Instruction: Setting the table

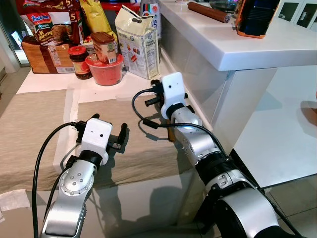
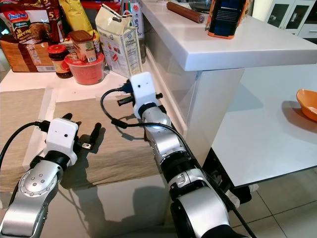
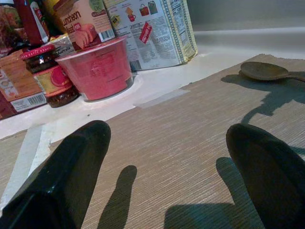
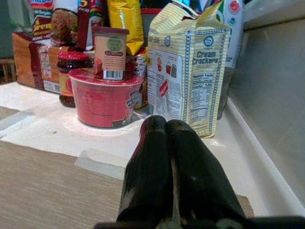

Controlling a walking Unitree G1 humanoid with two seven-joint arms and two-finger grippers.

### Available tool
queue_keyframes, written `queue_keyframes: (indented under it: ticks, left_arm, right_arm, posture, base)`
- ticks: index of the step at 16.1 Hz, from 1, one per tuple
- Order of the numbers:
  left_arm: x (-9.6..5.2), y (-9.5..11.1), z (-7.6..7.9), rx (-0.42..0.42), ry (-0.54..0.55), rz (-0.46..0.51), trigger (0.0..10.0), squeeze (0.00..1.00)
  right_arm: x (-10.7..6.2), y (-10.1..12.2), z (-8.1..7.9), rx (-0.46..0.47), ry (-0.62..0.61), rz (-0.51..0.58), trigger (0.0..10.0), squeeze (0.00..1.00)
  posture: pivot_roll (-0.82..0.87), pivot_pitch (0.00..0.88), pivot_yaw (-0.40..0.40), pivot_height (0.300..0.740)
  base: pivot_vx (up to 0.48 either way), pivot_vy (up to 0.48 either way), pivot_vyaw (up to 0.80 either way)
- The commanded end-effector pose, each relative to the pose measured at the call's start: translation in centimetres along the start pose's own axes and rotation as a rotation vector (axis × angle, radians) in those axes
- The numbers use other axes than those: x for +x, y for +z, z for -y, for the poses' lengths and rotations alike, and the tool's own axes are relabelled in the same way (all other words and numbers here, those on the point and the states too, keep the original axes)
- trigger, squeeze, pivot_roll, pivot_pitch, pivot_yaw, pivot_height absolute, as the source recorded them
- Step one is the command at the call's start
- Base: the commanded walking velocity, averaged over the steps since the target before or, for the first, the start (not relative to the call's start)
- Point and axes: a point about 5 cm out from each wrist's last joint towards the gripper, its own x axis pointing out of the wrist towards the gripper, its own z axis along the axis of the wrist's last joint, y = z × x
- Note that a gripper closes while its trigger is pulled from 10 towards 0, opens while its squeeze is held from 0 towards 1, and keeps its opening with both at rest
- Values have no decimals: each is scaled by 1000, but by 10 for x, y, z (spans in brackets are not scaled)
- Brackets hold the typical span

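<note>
A beige placemat (image 1: 99,106) lies on the table in front of me, and a second one (image 1: 29,134) lies to its left. My left gripper (image 1: 109,124) hovers low over the near part of the placemat, open, its fingers (image 3: 81,157) wide apart with nothing between them. My right gripper (image 4: 166,125) is shut on nothing, over the placemat's far right corner, pointing at the cream crackers bag (image 4: 190,71). A wooden spoon (image 3: 267,70) rests on the placemat near its right edge, by my right arm.
Groceries crowd the table's far end: a red bowl (image 1: 105,72) with a tin (image 1: 102,47) on it, a jar (image 1: 80,62), a brown box with noodle packs on it. A raised white counter (image 1: 257,44) stands on the right. An orange bowl (image 2: 307,103) sits on a lower white surface.
</note>
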Motion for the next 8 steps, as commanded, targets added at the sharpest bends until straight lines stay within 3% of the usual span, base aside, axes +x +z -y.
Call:
queue_keyframes:
  ticks: [1,2,3,4,8]
  left_arm:
    - [1,3,2,6,-5,6,10000,0]
    - [1,3,2,6,-4,6,10000,0]
    - [1,3,2,6,-4,6,10000,0]
    - [1,2,3,6,-5,6,10000,0]
    - [-2,1,3,11,-10,1,10000,0]
  right_arm:
    - [2,5,1,-21,9,14,0,0]
    - [1,3,2,-22,1,-2,0,0]
    - [1,-3,3,-5,-17,-41,6275,0]
    - [-1,-9,4,19,-25,-64,10000,1000]
    - [-6,-25,18,146,-145,-138,10000,1000]
  posture:
    - [109,0,-12,736]
    - [109,0,-12,736]
    - [109,0,-13,736]
    - [110,0,-14,736]
    - [114,0,-12,736]
  base:
    - [0,0,0]
    - [0,0,0]
    - [0,0,0]
    - [0,0,0]
    - [0,0,0]
